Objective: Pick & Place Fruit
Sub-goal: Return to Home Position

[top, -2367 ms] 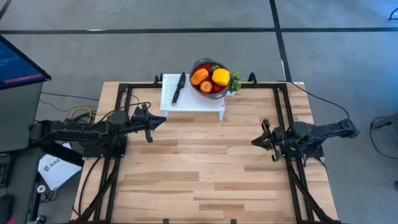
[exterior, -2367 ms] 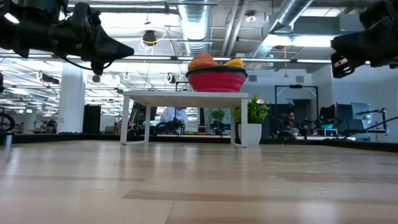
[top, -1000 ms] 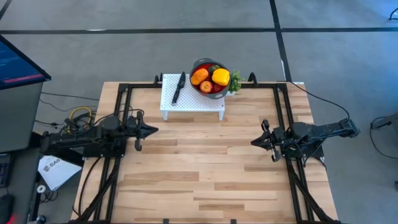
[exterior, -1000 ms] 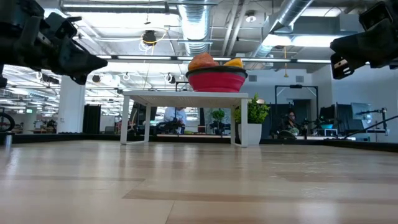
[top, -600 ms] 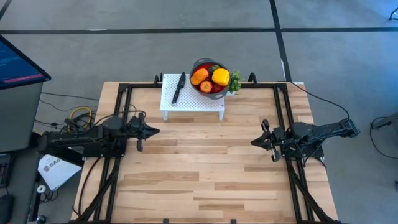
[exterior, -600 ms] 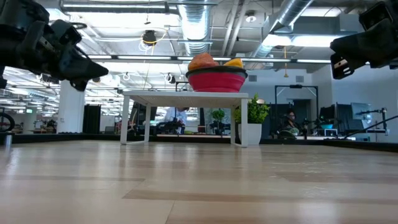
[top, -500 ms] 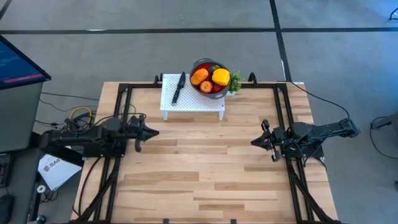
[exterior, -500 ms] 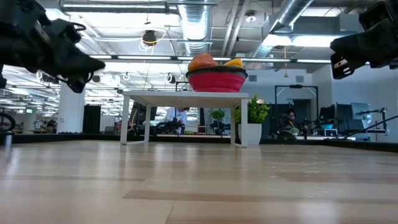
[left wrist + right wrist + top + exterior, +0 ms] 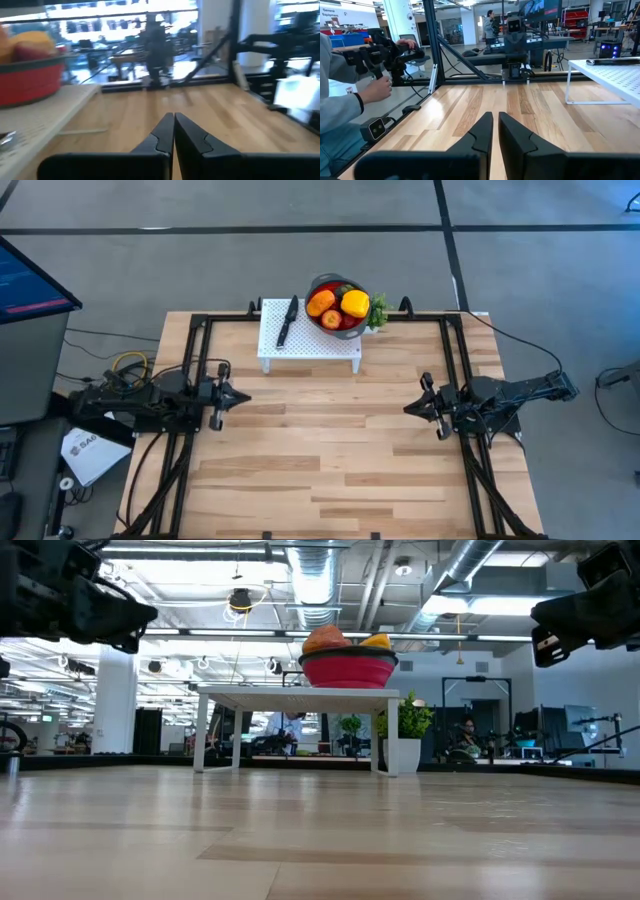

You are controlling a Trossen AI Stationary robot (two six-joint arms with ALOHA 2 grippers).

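The fruit sits heaped in a red bowl [image 9: 338,308] with a grey rim: an orange piece [image 9: 320,302], a larger yellow one [image 9: 355,303] and a red one [image 9: 331,318] show on top. The bowl stands on a white perforated stand [image 9: 310,340] at the table's far edge. In the low view the fruit [image 9: 326,638] peeks over the bowl [image 9: 348,670]. My left gripper [image 9: 243,396] hovers shut near the table's left side, its fingers closed [image 9: 173,116]. My right gripper [image 9: 408,408] waits shut at the right [image 9: 496,116]. Neither is near the fruit.
A slim black knife [image 9: 287,320] lies on the stand beside the bowl. A small green plant [image 9: 378,310] stands right of the bowl. Black frame rails [image 9: 205,330] run along the table's sides. Beyond the table, a person's hand [image 9: 375,90] in a grey sleeve holds a handle.
My left gripper has drawn back a little toward the table's left and near edges, away from the stand, and its tip has bobbed up slightly in the low view. The right arm, the bowl and the fruit have kept still.
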